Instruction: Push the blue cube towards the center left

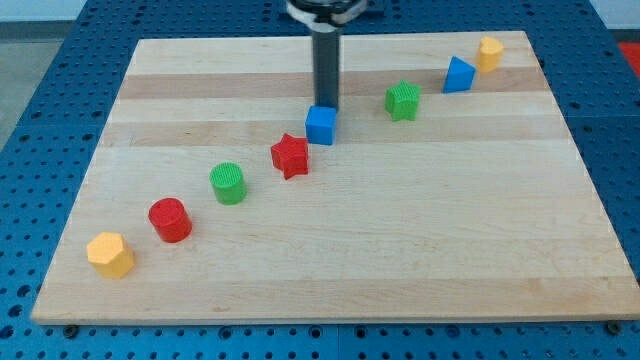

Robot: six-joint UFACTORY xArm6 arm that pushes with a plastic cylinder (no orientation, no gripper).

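Note:
The blue cube (321, 125) sits a little above the middle of the wooden board (400, 240). My tip (327, 106) comes down from the view's top and stands right behind the cube's upper right edge, touching it or very close to it. A red star block (290, 155) lies just to the cube's lower left, almost touching it.
The blocks form a diagonal line: a yellow hexagonal block (111, 254), a red cylinder (170, 220), a green cylinder (228, 183) to the lower left; a green block (403, 100), a blue triangular block (458, 75), a yellow block (489, 53) to the upper right.

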